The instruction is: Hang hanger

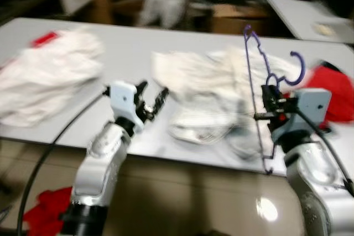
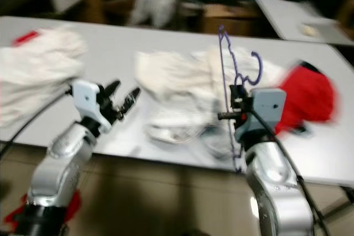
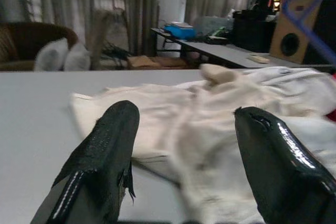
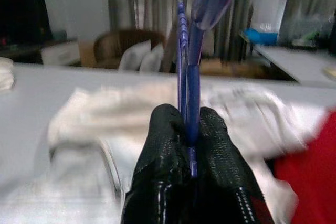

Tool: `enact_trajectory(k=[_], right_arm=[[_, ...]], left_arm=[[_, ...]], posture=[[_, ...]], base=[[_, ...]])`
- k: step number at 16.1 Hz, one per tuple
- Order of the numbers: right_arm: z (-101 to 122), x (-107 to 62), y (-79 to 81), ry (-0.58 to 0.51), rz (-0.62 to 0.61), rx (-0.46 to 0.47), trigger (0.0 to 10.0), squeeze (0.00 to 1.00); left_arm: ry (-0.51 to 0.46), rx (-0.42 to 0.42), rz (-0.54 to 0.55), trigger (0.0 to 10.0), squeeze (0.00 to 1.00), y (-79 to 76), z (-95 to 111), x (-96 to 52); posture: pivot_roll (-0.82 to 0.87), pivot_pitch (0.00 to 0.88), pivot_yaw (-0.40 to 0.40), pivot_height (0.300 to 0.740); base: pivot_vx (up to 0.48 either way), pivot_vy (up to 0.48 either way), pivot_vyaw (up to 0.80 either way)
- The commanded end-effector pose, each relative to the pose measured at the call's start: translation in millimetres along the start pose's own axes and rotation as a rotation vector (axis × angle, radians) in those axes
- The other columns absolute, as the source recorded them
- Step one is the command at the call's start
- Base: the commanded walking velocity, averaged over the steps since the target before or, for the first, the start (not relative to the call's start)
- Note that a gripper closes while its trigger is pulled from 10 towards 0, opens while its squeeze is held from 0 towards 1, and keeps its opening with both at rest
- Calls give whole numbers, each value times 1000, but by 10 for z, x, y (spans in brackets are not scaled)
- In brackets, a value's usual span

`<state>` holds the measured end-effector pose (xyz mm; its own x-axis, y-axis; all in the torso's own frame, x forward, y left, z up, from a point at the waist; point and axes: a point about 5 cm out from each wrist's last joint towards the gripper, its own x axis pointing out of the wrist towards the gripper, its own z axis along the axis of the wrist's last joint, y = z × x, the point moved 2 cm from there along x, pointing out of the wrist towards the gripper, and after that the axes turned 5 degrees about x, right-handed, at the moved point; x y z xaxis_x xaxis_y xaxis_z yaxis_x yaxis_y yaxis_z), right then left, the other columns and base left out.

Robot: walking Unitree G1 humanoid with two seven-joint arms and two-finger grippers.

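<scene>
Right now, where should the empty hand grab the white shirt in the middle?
Probably the white shirt's bunched near edge, coming in level from the table's front. The open left gripper already faces that edge, and thick folds there give its fingers something to pinch.

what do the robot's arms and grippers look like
Both arms are silver with rounded shells and a pale boxy wrist block. The left gripper and right gripper each have two long black fingers, glossy outside and textured inside. A black cable trails from each wrist.
</scene>
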<state>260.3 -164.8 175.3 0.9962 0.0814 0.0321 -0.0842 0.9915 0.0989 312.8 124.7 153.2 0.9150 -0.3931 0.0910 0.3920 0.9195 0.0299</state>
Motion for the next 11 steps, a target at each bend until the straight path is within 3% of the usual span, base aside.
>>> enact_trajectory(k=[1, 4, 8, 10, 11], right_arm=[[-26, -15, -81, 29, -38, -35, 10000, 0], [-162, -28, -184, 97, -67, -51, 10000, 0], [-240, 25, -127, 116, -40, -35, 10000, 0], [-262, 0, -97, 120, -41, -21, 10000, 0], [-281, -28, -125, 124, -54, -24, 10000, 0]], left_arm=[[12, -32, 5, 10000, 47, 11, -13, 19], [43, -4, 9, 10000, 43, 11, -64, 25], [54, 12, 43, 10000, 24, 109, -64, -35], [58, 19, 42, 10000, 16, 122, -72, -35], [58, 36, 40, 10000, 27, 103, -76, -5]], posture=[[-183, 0, 21, 740], [-164, 0, 7, 740], [-135, 0, -7, 740], [-135, 0, -7, 740], [-151, 0, 13, 740]], base=[[0, 375, 0], [0, 480, 0], [0, 480, -800], [0, 480, 0], [0, 0, 0]])
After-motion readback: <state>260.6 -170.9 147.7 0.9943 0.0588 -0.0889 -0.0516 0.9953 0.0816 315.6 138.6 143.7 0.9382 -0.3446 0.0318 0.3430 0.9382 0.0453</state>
